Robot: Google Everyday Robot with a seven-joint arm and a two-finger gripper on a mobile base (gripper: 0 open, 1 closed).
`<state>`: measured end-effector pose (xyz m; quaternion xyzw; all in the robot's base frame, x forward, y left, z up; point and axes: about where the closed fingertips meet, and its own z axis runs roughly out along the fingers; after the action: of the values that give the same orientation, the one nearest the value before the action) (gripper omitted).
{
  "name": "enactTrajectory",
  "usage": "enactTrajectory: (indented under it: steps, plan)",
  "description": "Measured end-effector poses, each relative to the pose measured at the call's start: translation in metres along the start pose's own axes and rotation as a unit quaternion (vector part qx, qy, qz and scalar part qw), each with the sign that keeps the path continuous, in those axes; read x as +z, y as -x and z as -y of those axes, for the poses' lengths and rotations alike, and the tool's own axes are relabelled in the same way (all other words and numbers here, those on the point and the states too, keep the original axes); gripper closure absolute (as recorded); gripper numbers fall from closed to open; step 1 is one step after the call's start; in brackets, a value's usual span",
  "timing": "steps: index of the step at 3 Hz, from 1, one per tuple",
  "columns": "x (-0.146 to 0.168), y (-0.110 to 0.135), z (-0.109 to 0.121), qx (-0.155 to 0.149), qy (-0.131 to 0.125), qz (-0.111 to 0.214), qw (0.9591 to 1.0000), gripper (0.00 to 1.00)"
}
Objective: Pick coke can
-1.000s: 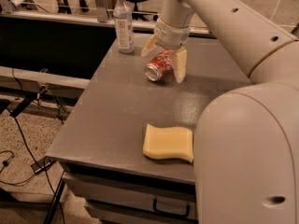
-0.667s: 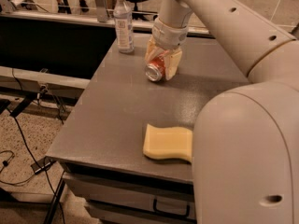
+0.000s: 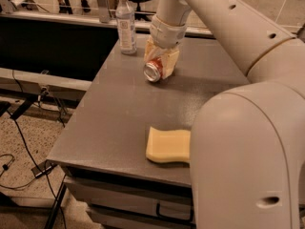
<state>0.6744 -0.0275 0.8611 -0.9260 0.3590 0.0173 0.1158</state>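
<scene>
- Your gripper (image 3: 161,64) is at the far end of the grey surface (image 3: 114,113), reaching down from the white arm (image 3: 224,20) that comes in from the upper right.
- You can see its pale yellow jaws drawn in against the coke can (image 3: 154,71), one on each side, so they have hold of it.
- The coke can lies tilted between the jaws, with its silver end turned toward you and to the left and its red body running back under the wrist.
- You cannot tell whether the can's lower edge touches the surface or hangs just above it.
- A clear water bottle (image 3: 126,24) with a white cap stands upright just to the left of the gripper, apart from the can.
- A yellow sponge (image 3: 167,146) lies flat near the front edge of the surface, well apart from the can and partly behind the robot's white body on the right.
</scene>
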Motion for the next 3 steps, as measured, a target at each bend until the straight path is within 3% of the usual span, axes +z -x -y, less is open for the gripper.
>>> enactTrajectory:
  steps: [1,3]
  plan:
    - [-0.007,0.002,0.004,-0.001,-0.014,0.000,0.9999,1.00]
    - [-0.044,0.006,0.007,0.003,-0.071,0.000,0.9975,1.00]
